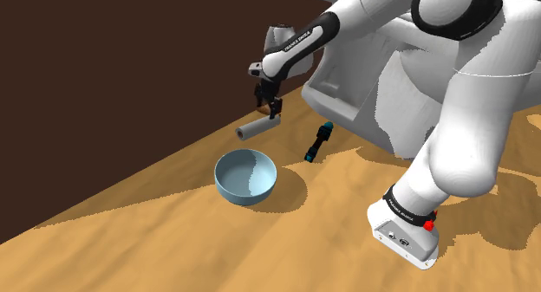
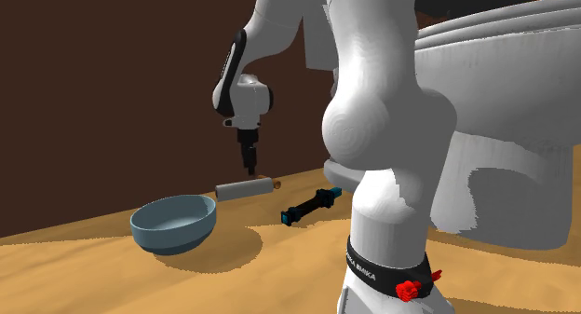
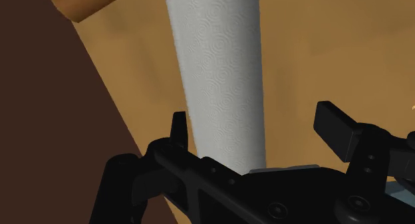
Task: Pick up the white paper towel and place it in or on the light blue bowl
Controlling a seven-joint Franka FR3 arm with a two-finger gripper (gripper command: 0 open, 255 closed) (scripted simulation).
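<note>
1. The black gripper [image 1: 268, 107] is hovering just above the white paper towel roll [image 1: 258, 126]. Its fingers are standing wide apart and holding nothing as the grasp is being lined up.
2. The roll is lying on its side on the sandy-brown table [image 1: 156, 247], close to the dark brown wall [image 1: 104, 65]. It is just beyond the light blue bowl [image 1: 246, 178], which is sitting upright and empty.
3. Seen from the wrist, the roll [image 3: 219, 83] is running between the fingers but crowding one fingertip [image 3: 178, 123], leaving a broad gap to the other. By this reading, the hand is needing a small sideways shift to centre the roll before going down.
4. A straight drop is looking best, with the fingers straddling the roll across its width and then closing gently. The soft embossed paper is likely to squash, and the round body is likely to roll off if one finger is nudging it first.
5. The black tool with a cyan tip [image 1: 318, 145] is lying apart from the roll, toward the shoulder view's right. It is appearing to pose little obstacle to the short carry to the bowl.
</note>
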